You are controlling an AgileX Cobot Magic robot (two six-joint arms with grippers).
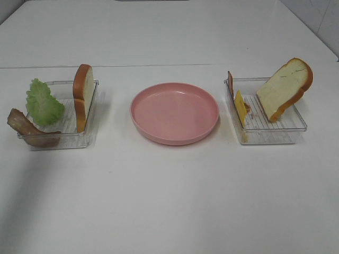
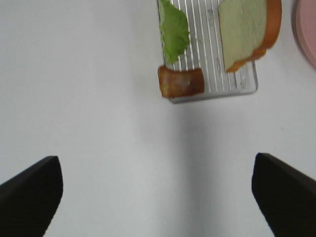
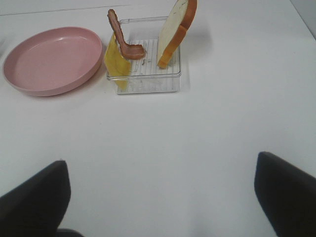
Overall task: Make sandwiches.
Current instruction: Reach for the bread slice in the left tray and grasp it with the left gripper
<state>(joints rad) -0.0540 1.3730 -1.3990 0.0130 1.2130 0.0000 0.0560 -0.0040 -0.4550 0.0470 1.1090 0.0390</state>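
In the centre of the frame, the round pink plastic plate [image 1: 175,114] is a plain, even salmon pink. At left, the clear ribbed plastic tray [image 1: 71,140] shows fine parallel lines across its floor. Its ruffled toy lettuce leaf [image 1: 44,103] is pale green with lighter veins. Its wavy toy bacon strip [image 1: 29,129] is reddish-brown with paler streaks, and its upright toy bread slice [image 1: 83,95] has an orange-brown crust.

At right, the second clear ribbed tray [image 1: 270,136] has the same lined floor. The flat toy cheese slice [image 1: 240,108] is plain yellow, the small second bacon strip [image 1: 230,83] dark red-brown, and the leaning toy bread slice [image 1: 284,87] creamy white with a golden-brown crust. The smooth table [image 1: 169,201] is plain white.

Matte black left jaws, two broad wedges with rounded corners, right jaws likewise black and plain
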